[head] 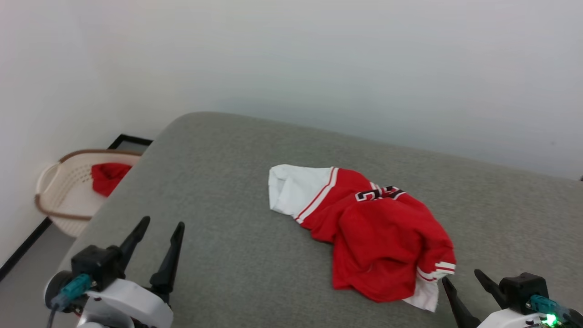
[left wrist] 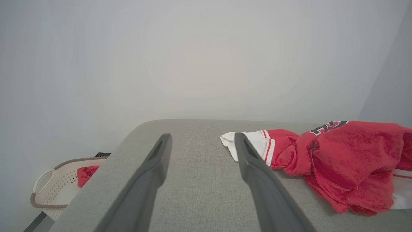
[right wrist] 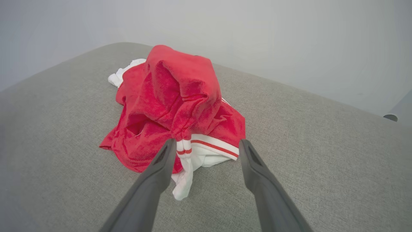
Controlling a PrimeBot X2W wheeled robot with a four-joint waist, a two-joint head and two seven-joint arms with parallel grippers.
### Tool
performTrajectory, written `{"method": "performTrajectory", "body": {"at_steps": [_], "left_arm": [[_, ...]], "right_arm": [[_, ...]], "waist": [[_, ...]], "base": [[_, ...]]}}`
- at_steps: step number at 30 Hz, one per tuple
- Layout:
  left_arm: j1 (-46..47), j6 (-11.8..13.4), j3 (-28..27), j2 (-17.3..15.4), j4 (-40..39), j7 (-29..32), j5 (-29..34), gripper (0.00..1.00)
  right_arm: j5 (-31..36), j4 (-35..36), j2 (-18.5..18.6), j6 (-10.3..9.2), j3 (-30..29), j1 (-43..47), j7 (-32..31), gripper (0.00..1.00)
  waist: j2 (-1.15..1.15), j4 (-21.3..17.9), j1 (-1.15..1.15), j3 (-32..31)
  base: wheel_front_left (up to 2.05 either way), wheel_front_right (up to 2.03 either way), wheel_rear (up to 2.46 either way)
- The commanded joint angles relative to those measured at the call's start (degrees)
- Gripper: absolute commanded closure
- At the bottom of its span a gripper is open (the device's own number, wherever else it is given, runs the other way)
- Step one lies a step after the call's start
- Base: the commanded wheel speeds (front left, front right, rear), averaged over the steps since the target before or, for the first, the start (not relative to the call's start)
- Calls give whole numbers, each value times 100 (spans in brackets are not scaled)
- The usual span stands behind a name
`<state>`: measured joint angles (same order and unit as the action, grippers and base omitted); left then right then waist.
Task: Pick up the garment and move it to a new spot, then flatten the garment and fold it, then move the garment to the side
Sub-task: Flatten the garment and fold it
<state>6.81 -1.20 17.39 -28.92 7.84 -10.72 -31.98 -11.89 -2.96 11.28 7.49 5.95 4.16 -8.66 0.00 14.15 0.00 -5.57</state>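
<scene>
Nothing is done yet: the red jersey (head: 382,237) is lying crumpled on the grey tabletop (head: 218,182), just ahead of the right gripper's (head: 460,274) fingers. Those and the left gripper's (head: 164,221) are gaping wide, holding nothing.

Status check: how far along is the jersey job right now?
Done: nothing visibly; the garment lies crumpled in a heap on the grey surface. In hand: nothing; the left end effector and right end effector are open and empty, the right one pointing at the near white sleeve. Left: pick up and move, flatten, fold, set aside.
</scene>
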Motion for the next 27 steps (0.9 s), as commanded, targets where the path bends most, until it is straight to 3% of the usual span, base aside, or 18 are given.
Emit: {"method": "performTrajectory", "body": {"at_steps": [1, 14, 15, 16, 18, 27], "left_arm": [[54, -18, 10, 33, 18, -31, 11, 0], [427, -141, 291, 341, 302, -90, 21, 0], [455, -154, 302, 355, 328, -95, 21, 0], [479, -164, 311, 374, 352, -111, 12, 0], [503, -182, 318, 401, 396, -139, -10, 0], [530, -153, 267, 444, 520, -230, -81, 0]], "right_arm": [[-28, -2, 39, 0, 8, -11, -70, 0], [64, -518, 113, 0, 114, -179, -712, 0], [43, -592, 77, 0, 98, -220, -744, 11], [68, -656, 78, 0, 95, -276, -767, 38], [43, -817, 23, -1, 58, -357, -823, 100], [48, -1090, 65, -1, -77, -753, -1045, 100]], "waist": [[0, 211, 0, 137], [0, 749, 0, 453], [0, 772, 0, 475], [0, 794, 0, 492], [0, 825, 0, 523], [0, 820, 0, 605]], "base": [[0, 0, 0], [0, 0, 0], [0, 0, 0], [0, 0, 0], [0, 0, 0], [0, 0, 0]]}}
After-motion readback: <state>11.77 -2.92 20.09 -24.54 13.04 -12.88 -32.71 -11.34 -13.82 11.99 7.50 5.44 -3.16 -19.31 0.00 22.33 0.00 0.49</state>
